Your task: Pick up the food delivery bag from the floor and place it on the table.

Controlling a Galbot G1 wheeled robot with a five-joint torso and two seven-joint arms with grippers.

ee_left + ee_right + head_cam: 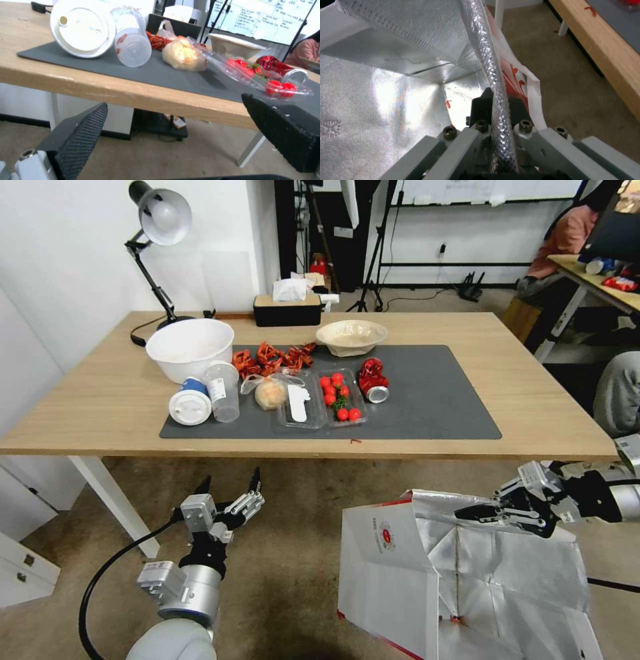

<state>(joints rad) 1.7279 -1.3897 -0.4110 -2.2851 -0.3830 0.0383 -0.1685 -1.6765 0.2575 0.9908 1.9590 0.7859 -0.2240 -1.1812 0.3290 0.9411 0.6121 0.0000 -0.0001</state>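
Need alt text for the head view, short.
The right tool is shut on the foil-lined rim of the food delivery bag, which is open beside the table, at lower right. The left tool hangs open over the floor, below the table's front edge. On the table's grey mat sit bowls, cups, tomatoes and a can.

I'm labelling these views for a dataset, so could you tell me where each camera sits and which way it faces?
Head view: on the robot's head, looking forward and down at the table, floor and food delivery bag; both arms show, left gripper open, right gripper at the bag's rim.
Left wrist view: on the left wrist, in front of the table edge, looking forward across the mat; its open jaws show.
Right wrist view: on the right wrist, looking into the bag's foil lining; jaws shut on the rim.
Shared: the table in all three.
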